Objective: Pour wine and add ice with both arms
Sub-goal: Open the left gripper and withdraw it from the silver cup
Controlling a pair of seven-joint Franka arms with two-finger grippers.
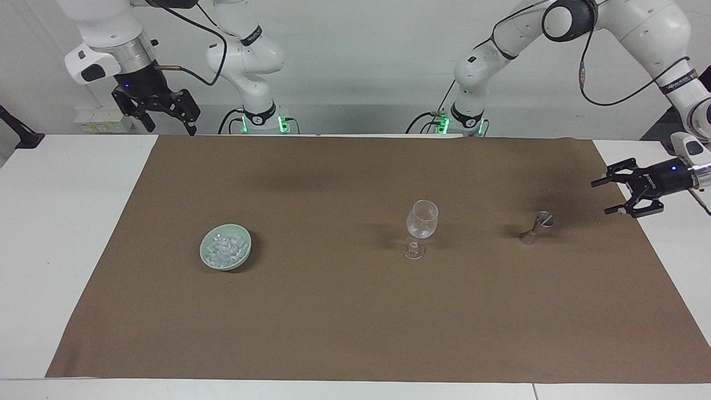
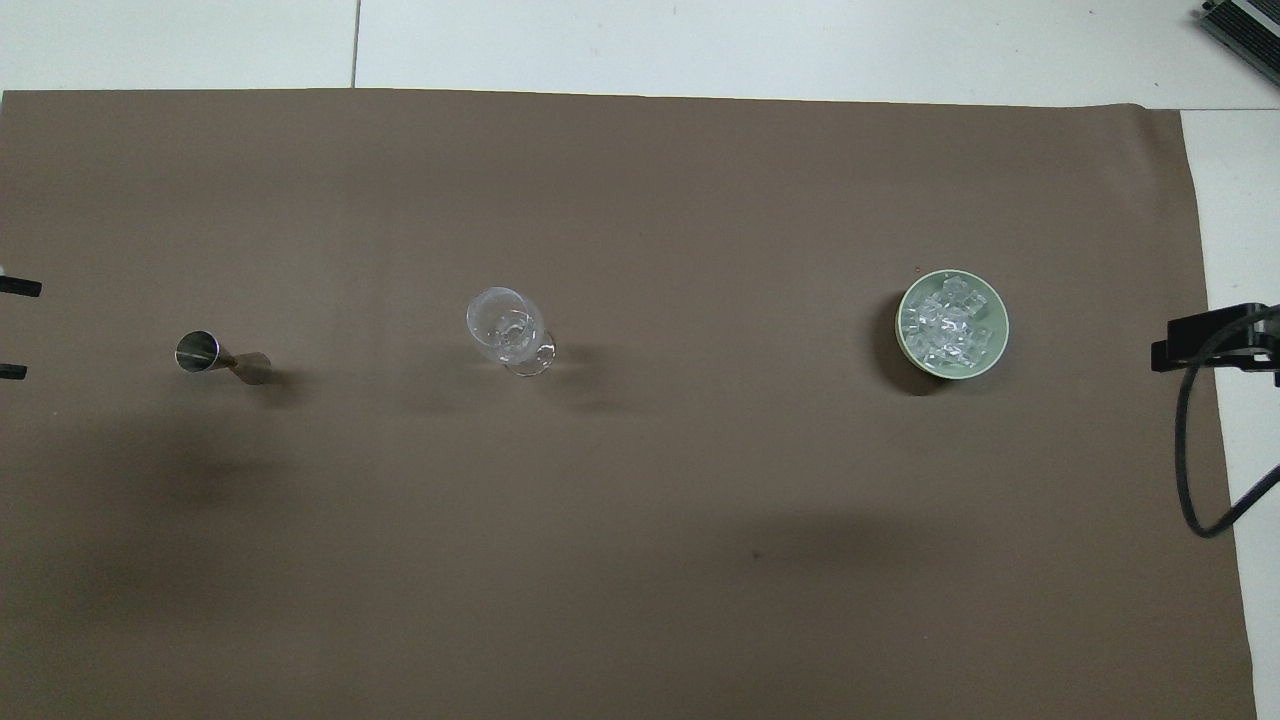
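A clear stemmed wine glass (image 1: 421, 228) (image 2: 505, 328) stands upright mid-mat, its bowl looking clear. The wine is out of view. A small metal jigger (image 1: 537, 226) (image 2: 215, 357) stands alone, beside the glass toward the left arm's end. The ice (image 1: 224, 248) (image 2: 945, 325) is heaped in a pale green dish (image 1: 243, 261) (image 2: 998, 350) toward the right arm's end. My left gripper (image 1: 601, 196) (image 2: 15, 330) hangs open and empty over the mat's edge, well apart from the jigger. My right gripper (image 1: 171, 129) waits open and empty, raised over the middle of the mat's end edge.
A brown mat (image 1: 333, 322) (image 2: 640, 560) covers most of the white table (image 1: 66, 233). In the overhead view, a black part with a cable (image 2: 1215, 340) juts in over the table's edge at the right arm's end.
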